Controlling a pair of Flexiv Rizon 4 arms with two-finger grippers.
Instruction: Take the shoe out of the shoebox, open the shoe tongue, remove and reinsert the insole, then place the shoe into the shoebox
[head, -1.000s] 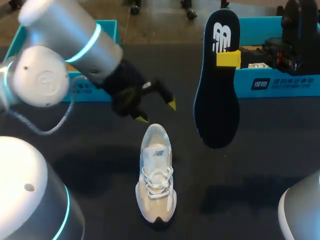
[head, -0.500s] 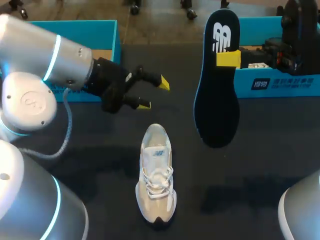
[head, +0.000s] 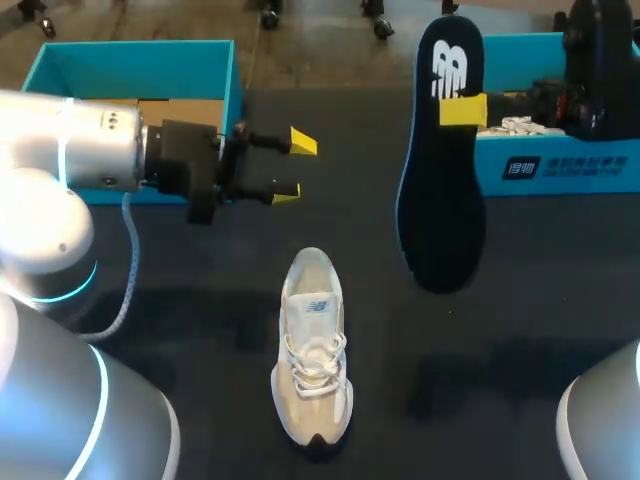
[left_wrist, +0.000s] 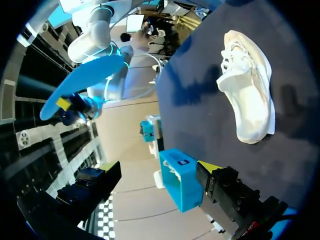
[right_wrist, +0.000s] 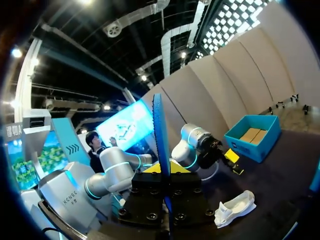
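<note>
While my right gripper (head: 462, 110) pinches the insole (head: 440, 200) beside the shoe (head: 312, 345) (reinsertion, boxing pending), my left gripper (head: 287, 165) gapes, empty.

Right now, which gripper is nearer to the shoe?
Left. The left gripper hangs open just past the heel of the shoe, a little to its left. The right gripper is farther off to the right, shut on the insole.

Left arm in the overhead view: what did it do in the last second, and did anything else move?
The left gripper drew back from the shoe and swung to point sideways, open and empty. The insole, clamped in the right gripper, drifted slightly rightward. The shoe stayed put.
</note>
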